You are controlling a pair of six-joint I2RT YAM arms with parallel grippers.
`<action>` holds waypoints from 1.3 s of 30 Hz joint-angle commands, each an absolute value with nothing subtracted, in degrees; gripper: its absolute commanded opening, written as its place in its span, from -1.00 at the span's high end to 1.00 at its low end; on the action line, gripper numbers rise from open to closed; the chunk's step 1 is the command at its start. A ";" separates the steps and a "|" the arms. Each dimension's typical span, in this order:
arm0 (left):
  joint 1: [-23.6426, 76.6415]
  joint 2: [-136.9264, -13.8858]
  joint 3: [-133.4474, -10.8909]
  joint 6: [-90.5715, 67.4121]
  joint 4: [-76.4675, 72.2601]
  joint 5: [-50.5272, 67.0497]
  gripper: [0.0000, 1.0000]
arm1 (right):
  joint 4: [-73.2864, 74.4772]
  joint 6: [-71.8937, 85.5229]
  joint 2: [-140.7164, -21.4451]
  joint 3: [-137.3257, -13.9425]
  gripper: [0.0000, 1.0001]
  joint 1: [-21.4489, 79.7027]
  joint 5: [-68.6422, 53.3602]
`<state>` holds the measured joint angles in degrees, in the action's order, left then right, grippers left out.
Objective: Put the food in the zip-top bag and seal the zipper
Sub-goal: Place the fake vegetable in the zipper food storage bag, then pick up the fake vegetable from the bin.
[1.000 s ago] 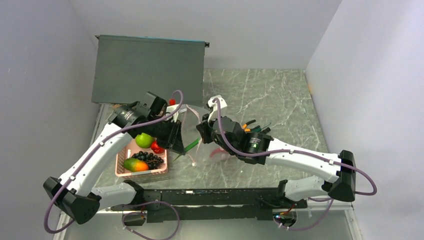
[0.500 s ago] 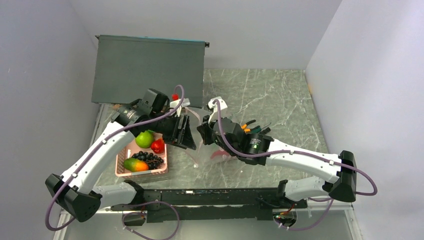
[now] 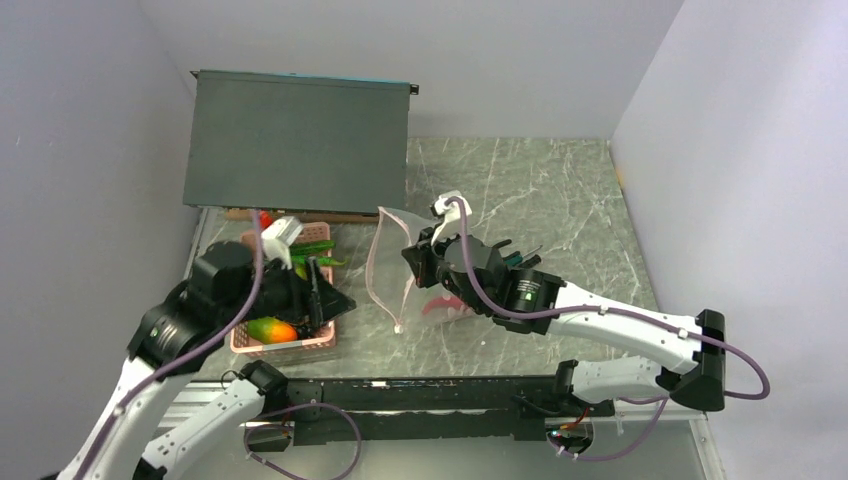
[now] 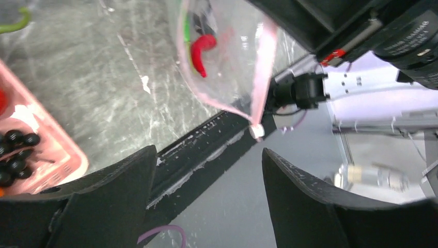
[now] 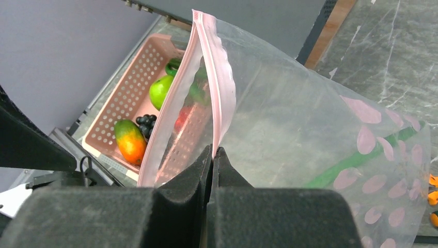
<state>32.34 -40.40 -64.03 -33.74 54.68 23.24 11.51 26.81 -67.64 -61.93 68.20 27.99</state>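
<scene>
withdrawn from the bag mouth, the left gripper point(image 4: 208, 155) now hangs at the pink basket's point(image 3: 285, 347) edge above the table point(image 3: 540, 190), jaws apart and empty. the zip-top bag point(image 5: 289, 129) is held up, the right gripper point(image 5: 213, 152) jaws clamped on its zipper point(image 5: 217, 77). inside lie a long green pod point(image 5: 351, 157) and a red chili point(image 4: 202, 47). the mango point(image 5: 129, 140), green apple point(image 5: 161, 90) and grapes point(image 5: 146, 122) sit in the basket.

Left claw point(image 4: 207, 153) now back from bag point(image 4: 227, 57)
</scene>
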 commanded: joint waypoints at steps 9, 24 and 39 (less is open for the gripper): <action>32.52 -23.12 -49.57 -55.21 56.25 -6.59 -0.62 | 9.37 29.34 -62.04 -59.60 1.00 68.47 28.59; 32.01 -31.41 -35.85 -78.32 38.41 -26.30 -0.34 | 9.84 29.44 -62.01 -58.89 1.00 68.47 28.62; 16.12 -46.74 -27.11 -87.08 12.45 -7.44 -0.66 | 9.25 29.28 -59.67 -57.49 1.00 68.47 28.96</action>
<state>18.02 -43.79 -27.29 -82.89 22.20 -13.21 11.49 29.50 -61.95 -57.76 68.20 28.01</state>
